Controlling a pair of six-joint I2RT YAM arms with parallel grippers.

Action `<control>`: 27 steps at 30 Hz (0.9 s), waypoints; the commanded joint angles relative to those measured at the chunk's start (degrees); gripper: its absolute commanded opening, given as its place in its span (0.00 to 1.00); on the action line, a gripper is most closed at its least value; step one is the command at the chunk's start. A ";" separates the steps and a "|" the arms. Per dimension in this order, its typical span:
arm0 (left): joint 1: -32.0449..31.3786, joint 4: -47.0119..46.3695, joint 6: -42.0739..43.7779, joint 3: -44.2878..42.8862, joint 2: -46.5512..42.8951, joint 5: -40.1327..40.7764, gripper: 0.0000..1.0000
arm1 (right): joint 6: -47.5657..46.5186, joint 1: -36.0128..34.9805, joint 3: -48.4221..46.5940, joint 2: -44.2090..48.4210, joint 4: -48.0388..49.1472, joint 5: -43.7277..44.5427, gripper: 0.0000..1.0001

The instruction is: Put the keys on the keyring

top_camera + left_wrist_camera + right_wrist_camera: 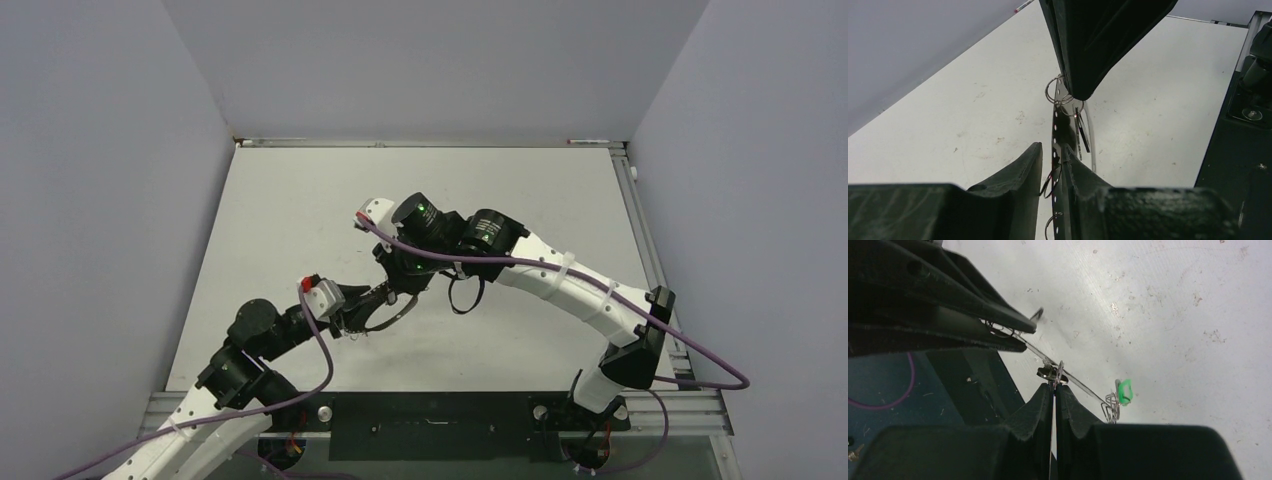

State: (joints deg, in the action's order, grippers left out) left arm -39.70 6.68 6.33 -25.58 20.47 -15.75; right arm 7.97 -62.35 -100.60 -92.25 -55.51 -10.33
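Observation:
The keyring is a thin perforated metal band (1057, 125) bent into a loop (397, 314), with small split rings on it. My left gripper (1050, 146) is closing on the band above the table near the front centre (360, 312). My right gripper (1054, 386) comes from above (393, 292) and is shut on a small ring (1054, 92) on the band. Small flat keys (1082, 132) hang just below its tip. A green tag (1123, 391) with wire loops hangs on the band's far end.
The white table (300, 220) is boxed in by grey walls at the left, back and right. A metal rail (640, 230) runs along its right edge. A black base plate (430, 425) lies at the near edge between the arm bases.

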 commanded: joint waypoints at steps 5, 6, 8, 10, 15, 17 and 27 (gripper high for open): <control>-0.60 -1.33 1.25 -2.67 -1.04 0.45 0.00 | -1.62 2.64 -5.57 0.28 -5.11 -5.43 0.05; -0.63 -1.77 0.75 -2.51 -1.37 -0.40 0.00 | -2.09 2.62 -5.53 0.03 -5.85 -4.80 0.05; -0.64 -2.78 0.07 -1.96 -2.09 -3.43 0.00 | -2.82 2.59 -4.20 0.12 -5.96 -3.59 0.05; -0.63 -3.31 -0.48 -1.63 -2.51 -4.70 0.00 | -3.24 2.61 -2.71 0.57 -5.31 -2.88 0.05; -0.64 -3.08 -0.51 -1.57 -2.87 -5.22 0.22 | -4.30 3.42 -1.62 0.53 -5.10 -3.34 0.05; -0.64 -3.08 -0.58 -1.65 -2.89 -6.43 0.34 | -4.72 3.56 -1.58 0.41 -5.51 -3.75 0.05; -0.51 -8.07 -5.22 -1.55 -1.81 -18.01 0.50 | -9.21 1.49 -1.49 2.11 -6.70 -7.55 0.05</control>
State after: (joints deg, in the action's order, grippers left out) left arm -40.40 4.84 4.05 -25.82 18.06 -26.85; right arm 1.91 -59.02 -101.86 -92.68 -62.39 -15.90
